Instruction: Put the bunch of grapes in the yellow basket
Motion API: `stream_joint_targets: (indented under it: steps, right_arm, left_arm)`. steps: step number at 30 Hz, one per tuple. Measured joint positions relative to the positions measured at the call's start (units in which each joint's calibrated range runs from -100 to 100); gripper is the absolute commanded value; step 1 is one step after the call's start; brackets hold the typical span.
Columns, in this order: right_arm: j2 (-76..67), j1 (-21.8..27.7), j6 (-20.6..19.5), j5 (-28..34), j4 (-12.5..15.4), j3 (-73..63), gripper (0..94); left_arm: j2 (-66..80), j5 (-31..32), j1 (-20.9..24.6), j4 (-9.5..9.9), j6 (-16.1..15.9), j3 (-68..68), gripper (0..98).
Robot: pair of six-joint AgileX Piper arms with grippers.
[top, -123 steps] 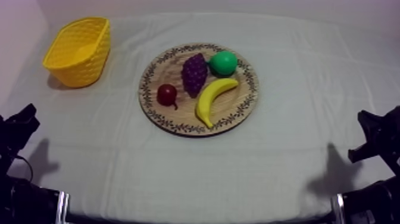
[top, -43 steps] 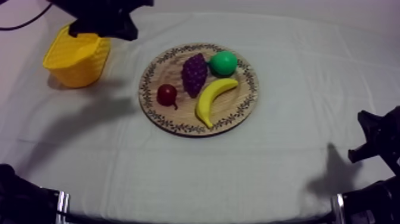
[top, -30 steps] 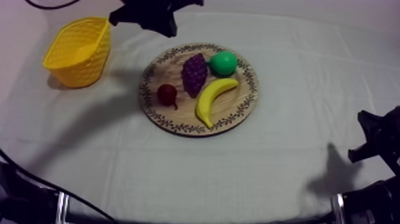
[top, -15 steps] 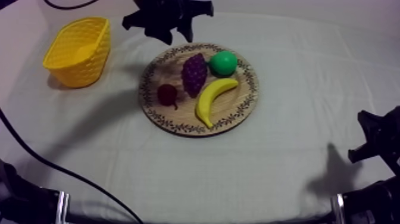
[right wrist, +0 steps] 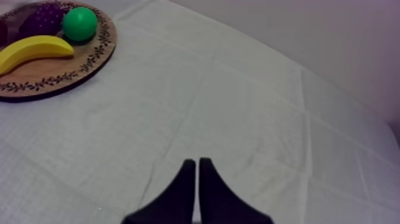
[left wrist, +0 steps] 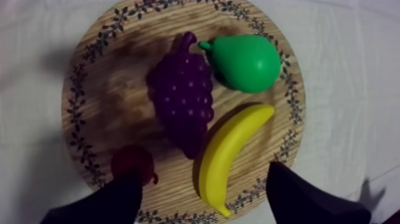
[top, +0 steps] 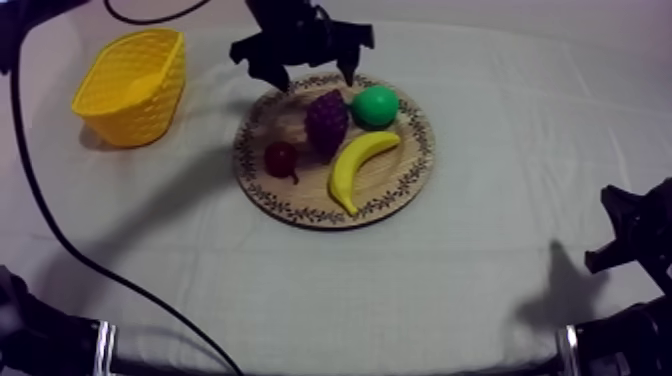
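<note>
The yellow basket [top: 130, 85] is sitting well apart from the left claw [top: 312, 78], out to its side on the counter [top: 480, 290], and is holding nothing that I can see. The left claw is hanging spread wide over the wooden board [top: 405, 185], fingers [left wrist: 116, 199] parted with nothing between them, likely lining up a descent. The bunch of grapes [top: 326, 122] is lying on the board right beneath it, with the small red fruit [top: 281, 158] by one finger and the banana [top: 360, 160] and pear [top: 375, 105] just beside the grapes. The right claw [right wrist: 197, 170] is resting pressed together over bare cloth, well away from the board, probably leaving the reach free
</note>
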State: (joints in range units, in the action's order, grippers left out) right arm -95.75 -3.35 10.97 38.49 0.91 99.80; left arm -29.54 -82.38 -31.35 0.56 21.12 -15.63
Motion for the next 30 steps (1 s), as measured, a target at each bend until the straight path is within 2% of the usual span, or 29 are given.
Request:
stream_joint_targets:
  steps: [18, 30]
  right_arm:
    - [0.0, 0.0, 0.0, 0.0, 0.0, 0.0, 0.3]
    - [0.0, 0.0, 0.0, 0.0, 0.0, 0.0, 0.3]
  left_arm:
    - [-17.8, -4.6, 1.1, -0.56, 0.2, -12.3, 82.2]
    - [-25.8, -9.0, 1.2, -0.12, 0.3, -21.2, 81.8]
